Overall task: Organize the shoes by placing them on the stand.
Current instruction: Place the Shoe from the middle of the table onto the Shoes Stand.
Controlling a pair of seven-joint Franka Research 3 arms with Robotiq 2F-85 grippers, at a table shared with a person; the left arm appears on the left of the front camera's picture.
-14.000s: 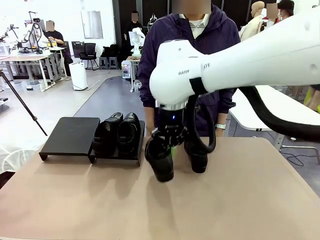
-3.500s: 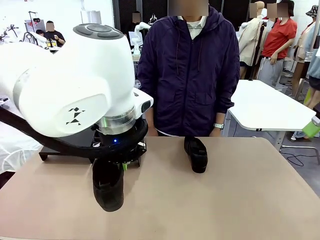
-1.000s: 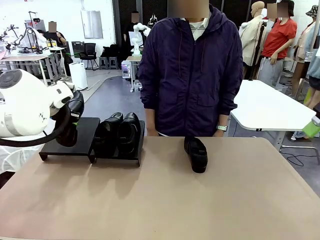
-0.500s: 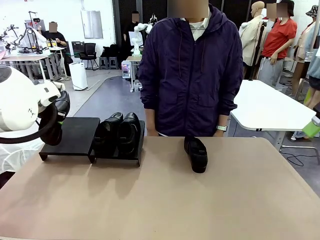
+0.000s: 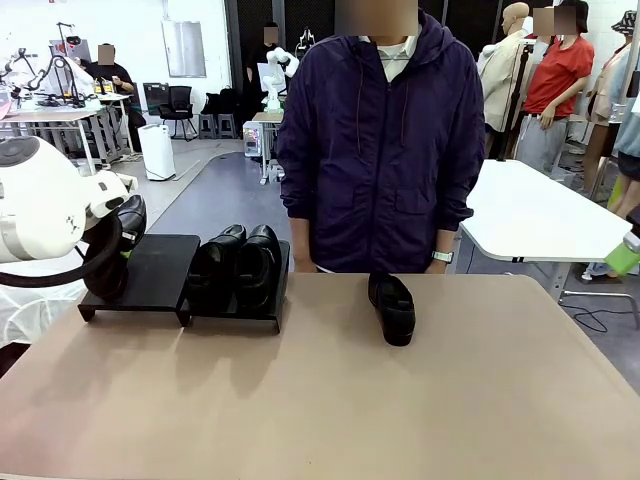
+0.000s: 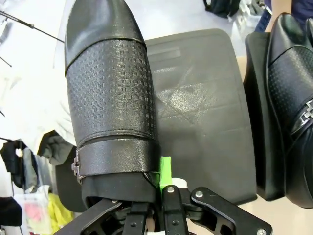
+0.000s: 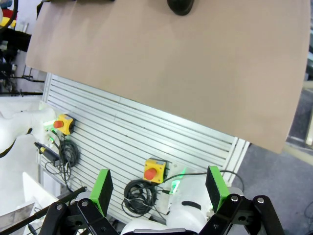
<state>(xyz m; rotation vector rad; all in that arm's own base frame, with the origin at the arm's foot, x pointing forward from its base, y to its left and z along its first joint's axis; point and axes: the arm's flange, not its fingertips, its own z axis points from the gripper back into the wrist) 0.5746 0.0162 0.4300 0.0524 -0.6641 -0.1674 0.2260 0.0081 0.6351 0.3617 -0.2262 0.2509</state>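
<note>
Over the last few seconds the left arm [image 5: 40,210] has carried its shoe from above the front of the counter out to the left end of the stand. The left jaws are clamped tight on the side rim of this held shoe [image 6: 110,98], with one green pad [image 6: 165,169] pressed against the outside of the shoe by the strap. The glossy black loafer points toe-away from the wrist and hangs at the left edge of the left platform [image 5: 155,268]; whether it touches the platform cannot be told. Two shoes [image 5: 238,265] sit side by side on the right platform [image 5: 235,312]. A fourth shoe [image 5: 392,308] lies on the beige counter [image 5: 400,400], just in front of a person in a dark purple jacket [image 5: 378,150]. The right jaws stand wide open with nothing between them, their green pads [image 7: 101,188] far apart, held back beyond the counter's edge.
</note>
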